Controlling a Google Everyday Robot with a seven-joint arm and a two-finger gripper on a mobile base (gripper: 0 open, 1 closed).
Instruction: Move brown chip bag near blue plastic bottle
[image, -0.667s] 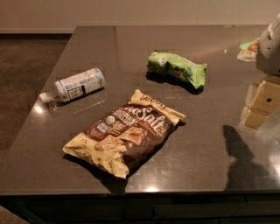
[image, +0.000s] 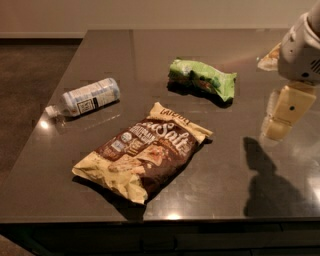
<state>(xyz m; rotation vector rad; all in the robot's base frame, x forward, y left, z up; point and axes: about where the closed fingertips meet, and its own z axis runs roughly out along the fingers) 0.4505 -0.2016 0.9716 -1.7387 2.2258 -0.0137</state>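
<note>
The brown chip bag (image: 145, 151) lies flat on the dark table (image: 235, 165), near the front edge, with its white "Salt" lettering facing up. The blue plastic bottle (image: 86, 97) lies on its side to the bag's upper left, white cap pointing left, a short gap from the bag. My gripper (image: 283, 116) hangs over the table's right side, well to the right of the bag and above the surface, holding nothing. Its shadow falls on the table below it.
A green snack bag (image: 202, 78) lies behind the brown bag, toward the table's middle. The pale shape at the far right is my gripper's other finger. The table's left edge runs close to the bottle; the floor lies beyond.
My gripper has shifted slightly left. The bags and the bottle have not moved.
</note>
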